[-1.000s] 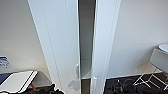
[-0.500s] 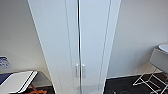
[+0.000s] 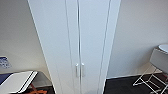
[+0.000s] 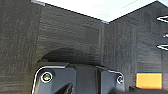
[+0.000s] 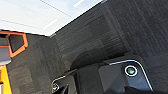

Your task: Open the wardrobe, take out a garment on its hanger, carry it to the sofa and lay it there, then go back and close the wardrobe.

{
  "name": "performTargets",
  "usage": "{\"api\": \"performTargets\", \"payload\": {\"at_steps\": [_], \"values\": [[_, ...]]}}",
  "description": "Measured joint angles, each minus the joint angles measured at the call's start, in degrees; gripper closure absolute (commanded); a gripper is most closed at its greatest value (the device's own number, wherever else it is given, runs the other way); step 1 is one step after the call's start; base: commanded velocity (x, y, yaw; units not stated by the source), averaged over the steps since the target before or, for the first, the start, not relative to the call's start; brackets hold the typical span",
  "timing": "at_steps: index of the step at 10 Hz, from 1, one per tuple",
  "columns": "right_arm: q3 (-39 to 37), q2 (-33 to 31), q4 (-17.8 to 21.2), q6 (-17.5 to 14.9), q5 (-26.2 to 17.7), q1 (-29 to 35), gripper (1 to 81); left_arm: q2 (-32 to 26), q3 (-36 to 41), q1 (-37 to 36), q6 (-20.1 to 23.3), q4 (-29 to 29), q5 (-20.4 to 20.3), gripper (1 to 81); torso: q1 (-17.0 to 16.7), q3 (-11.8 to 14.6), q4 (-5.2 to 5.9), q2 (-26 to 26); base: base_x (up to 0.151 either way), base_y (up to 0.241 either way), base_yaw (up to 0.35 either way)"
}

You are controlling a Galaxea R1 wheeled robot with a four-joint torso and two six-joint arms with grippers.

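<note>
Head view has the tall smooth white wardrobe point(image 3: 75, 45) dead ahead against the wall, both doors shut with two small silver handles point(image 3: 80, 70) side by side, while both wrist cams hang low over dark ribbed carpet point(image 4: 75, 37), fingers' state? can't tell.

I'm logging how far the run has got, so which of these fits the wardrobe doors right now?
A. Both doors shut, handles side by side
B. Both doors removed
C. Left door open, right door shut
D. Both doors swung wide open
A: in the head view the wardrobe has its two doors meeting at a thin centre seam, with the pair of silver handles close together on either side of it.
</note>
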Motion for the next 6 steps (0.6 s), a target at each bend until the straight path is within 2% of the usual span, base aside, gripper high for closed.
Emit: {"api": "performTargets", "payload": {"at_steps": [2,6], "values": [[-7.5,2.5,-2.5,-3.1,2.4,-6.7,1.0,4.4,-6.4,5.5,0.0,4.9,-2.4,1.0,0.0,0.0,0.0,0.0,0.0,0.0,0.0],[-16.3,9.2,-6.7,-8.8,8.7,-20.8,1.0,12.3,-17.9,15.1,0.0,12.1,-10.0,1.0,-0.1,0.1,0.0,-0.1,0.0,0.0,0.0]]}}
